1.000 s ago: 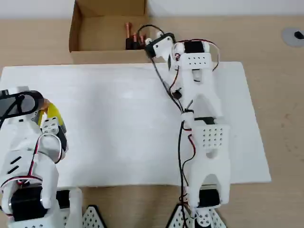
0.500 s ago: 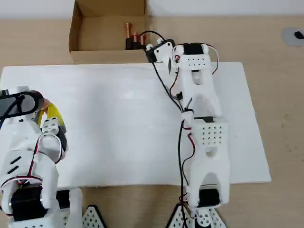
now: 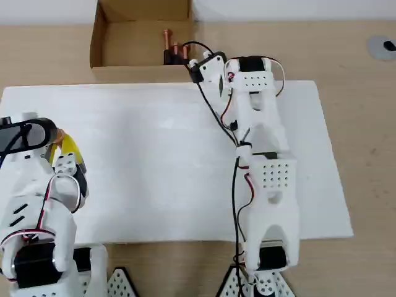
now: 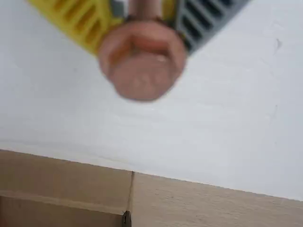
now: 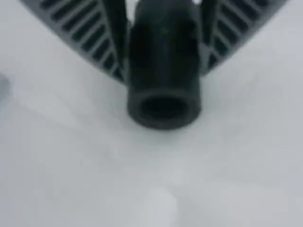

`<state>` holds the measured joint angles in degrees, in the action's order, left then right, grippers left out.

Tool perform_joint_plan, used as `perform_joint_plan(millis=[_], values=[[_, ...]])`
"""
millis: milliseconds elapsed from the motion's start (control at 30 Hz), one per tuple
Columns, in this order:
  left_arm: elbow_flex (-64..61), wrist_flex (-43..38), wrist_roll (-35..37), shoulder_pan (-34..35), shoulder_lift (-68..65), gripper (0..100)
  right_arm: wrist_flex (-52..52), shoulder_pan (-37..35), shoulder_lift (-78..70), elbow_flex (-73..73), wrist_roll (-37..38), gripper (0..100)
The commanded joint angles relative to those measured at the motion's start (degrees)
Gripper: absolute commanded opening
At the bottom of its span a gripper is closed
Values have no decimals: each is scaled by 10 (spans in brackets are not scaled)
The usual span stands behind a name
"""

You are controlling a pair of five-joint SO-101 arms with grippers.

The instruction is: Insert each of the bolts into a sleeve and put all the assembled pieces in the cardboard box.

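A copper-coloured hex-head bolt (image 4: 142, 61) sits clamped in the left gripper (image 4: 144, 23), head outward. A black cylindrical sleeve (image 5: 164, 71), its bore open, is gripped by the right gripper (image 5: 164, 42). A few assembled copper-and-black pieces (image 3: 175, 51) sit against the right wall of the open brown cardboard box (image 3: 130, 46).

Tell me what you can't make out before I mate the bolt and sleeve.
Bolt shank: left wrist view, hidden behind its own head and the left gripper; the head itself is blurred.
Sleeve back end: right wrist view, cut off by the picture's edge inside the right gripper.
Pieces in the box: high view, too small to count, and the right arm's wrist overlaps the box corner beside them.
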<state>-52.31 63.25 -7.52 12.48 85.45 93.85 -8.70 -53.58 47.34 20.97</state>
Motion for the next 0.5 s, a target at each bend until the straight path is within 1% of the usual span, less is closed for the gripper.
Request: perform_joint_plan(millis=[0,67,133,167,300,400,467], values=[[5,1,-5,6,7,9,4,7,-20,2,6,114],[5,1,-5,6,7,9,3,7,-20,3,6,82],[8,1,-5,6,7,9,3,7,-17,4,2,19],[9,1,-5,6,7,9,5,7,-17,8,2,6],[11,-3,-5,6,7,9,47,7,-17,64,2,10],[36,0,-3,6,7,7,86,7,-16,128,0,10],[52,0,-3,5,7,7,88,9,-15,160,-24,10]])
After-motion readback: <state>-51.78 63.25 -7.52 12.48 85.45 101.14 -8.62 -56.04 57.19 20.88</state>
